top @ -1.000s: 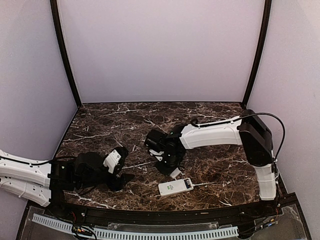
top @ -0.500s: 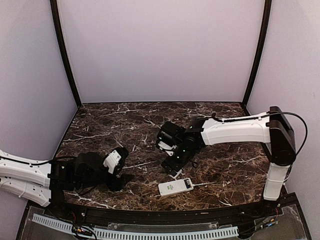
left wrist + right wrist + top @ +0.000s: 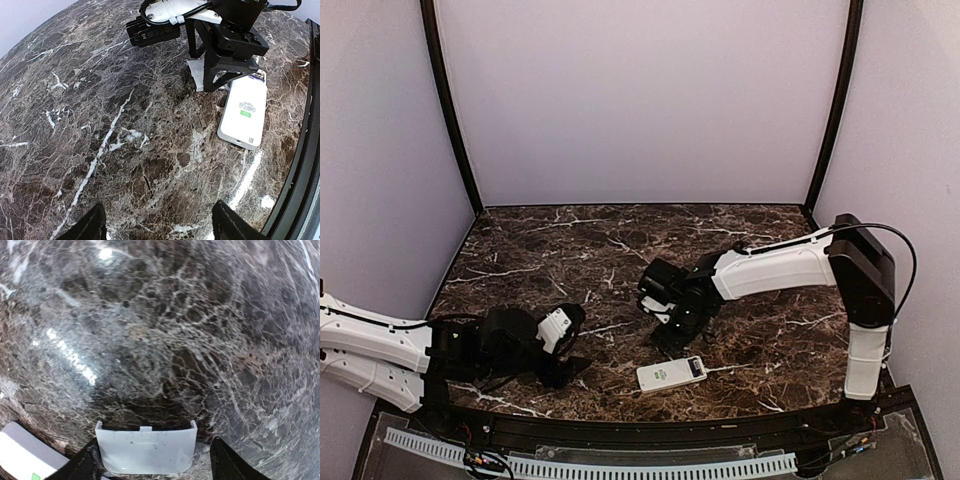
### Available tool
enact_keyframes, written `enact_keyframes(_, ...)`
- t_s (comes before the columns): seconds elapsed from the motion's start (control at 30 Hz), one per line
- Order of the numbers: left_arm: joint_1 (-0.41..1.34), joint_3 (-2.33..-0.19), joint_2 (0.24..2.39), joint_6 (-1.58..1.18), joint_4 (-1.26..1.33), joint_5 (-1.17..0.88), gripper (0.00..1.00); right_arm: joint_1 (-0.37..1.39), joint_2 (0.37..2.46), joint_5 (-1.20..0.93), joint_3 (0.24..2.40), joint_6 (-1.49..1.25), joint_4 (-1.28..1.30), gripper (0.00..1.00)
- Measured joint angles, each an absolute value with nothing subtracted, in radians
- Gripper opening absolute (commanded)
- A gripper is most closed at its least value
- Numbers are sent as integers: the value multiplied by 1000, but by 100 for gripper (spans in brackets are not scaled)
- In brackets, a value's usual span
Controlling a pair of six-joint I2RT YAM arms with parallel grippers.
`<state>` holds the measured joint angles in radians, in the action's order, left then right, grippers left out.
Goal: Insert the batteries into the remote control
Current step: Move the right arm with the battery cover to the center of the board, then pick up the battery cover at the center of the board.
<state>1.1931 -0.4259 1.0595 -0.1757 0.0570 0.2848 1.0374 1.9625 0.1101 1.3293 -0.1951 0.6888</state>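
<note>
The white remote control (image 3: 671, 373) lies flat near the table's front edge, with a small green mark at its middle and a dark patch at its right end. It also shows in the left wrist view (image 3: 244, 111) and at the corner of the right wrist view (image 3: 22, 452). A loose white cover plate (image 3: 145, 450) lies on the marble just behind it. My right gripper (image 3: 673, 336) is open and low, with its fingers either side of the plate (image 3: 196, 75). My left gripper (image 3: 568, 367) is open and empty over bare marble (image 3: 162, 231), left of the remote. No batteries are visible.
The dark veined marble table (image 3: 550, 250) is enclosed by pale walls. A black raised rim (image 3: 305, 165) runs along its front edge, close to the remote. The right arm (image 3: 775, 268) reaches across the right half of the table.
My right gripper drew back to the right, then settled over the cover plate. My left gripper shifted a little to the right. The remote has not moved.
</note>
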Motion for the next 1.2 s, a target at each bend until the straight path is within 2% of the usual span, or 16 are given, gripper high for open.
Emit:
enact_keyframes(0.13,1193,-434,1066,-171,54,280,72,1038,1964,86,1323,-197,671,49)
enact_keyframes(0.23,1193,-442,1066,-170,54,278,72,1038,1962,84,1320,-198,664,45)
enact_keyframes(0.63,1193,-443,1070,-169,54,277,72,1020,1932,79,1282,-123,659,38)
enact_keyframes(0.77,1193,-467,1135,-169,54,253,72,998,1924,78,1283,-53,676,38)
enact_keyframes(0.97,1194,-543,1304,-132,62,171,84,984,1827,37,1251,76,680,38)
enact_keyframes(1.0,1195,-553,1330,-119,72,151,93,984,1802,27,1243,96,681,38)
enact_keyframes(1.03,1195,-562,1353,-102,83,130,96,984,1775,18,1234,114,683,38)
enact_keyframes(1.2,1198,-624,1472,-16,164,17,99,984,1654,19,1172,173,690,39)
